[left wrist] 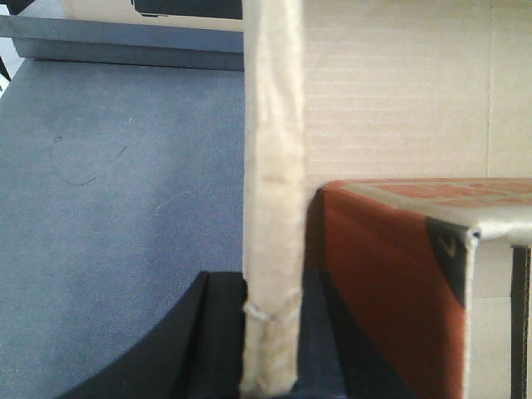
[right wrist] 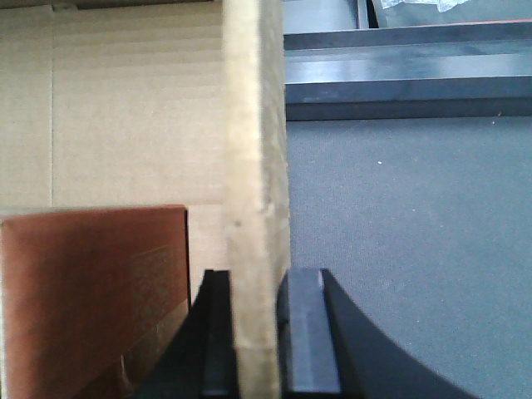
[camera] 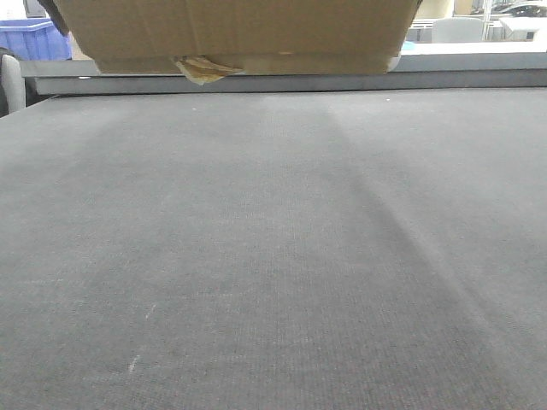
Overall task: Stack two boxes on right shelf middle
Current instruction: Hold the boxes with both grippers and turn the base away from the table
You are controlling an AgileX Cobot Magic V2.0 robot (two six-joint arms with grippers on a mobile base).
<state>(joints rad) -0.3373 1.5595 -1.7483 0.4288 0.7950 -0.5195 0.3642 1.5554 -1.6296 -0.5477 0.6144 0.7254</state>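
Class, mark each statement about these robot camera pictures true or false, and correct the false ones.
1. The left gripper clamps a wall of the cardboard box. True.
2. The right gripper is open and holds nothing. False: it too is shut on a wall of the box.
3. A red-brown box sits beside the gripped wall. True.
4. In the front view, the tape scrap hangs at the cardboard box's right corner. False: it hangs from the lower edge, left of the middle.
5. The bin at the far left is green. False: it is blue.
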